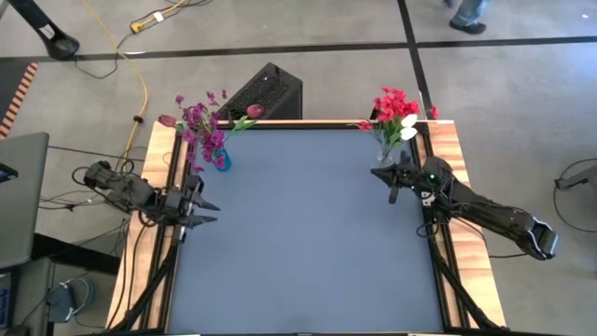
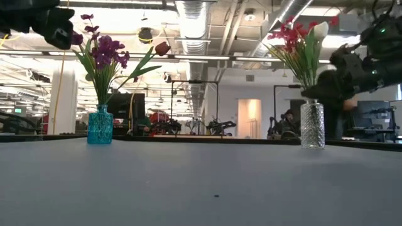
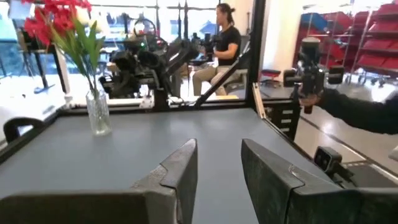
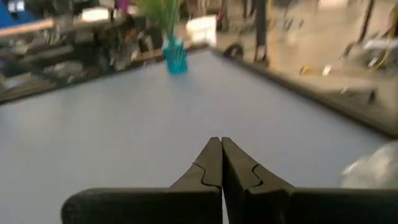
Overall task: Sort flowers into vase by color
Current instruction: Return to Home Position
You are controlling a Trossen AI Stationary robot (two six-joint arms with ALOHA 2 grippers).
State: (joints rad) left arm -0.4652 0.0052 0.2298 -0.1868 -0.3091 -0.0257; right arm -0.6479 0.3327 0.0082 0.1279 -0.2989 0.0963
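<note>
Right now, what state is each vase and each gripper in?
Blue vase: upright, holds purple flowers and a red tulip.
Clear vase: upright, holds red flowers and white flowers.
Left gripper: open, empty, at the table's left edge.
Right gripper: shut, empty, near the clear vase.

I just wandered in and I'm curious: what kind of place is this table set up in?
Probably a robotics lab or workshop in an open industrial hall: bare ceiling ducts, red storage racks, and a person seated among other equipment.
</note>
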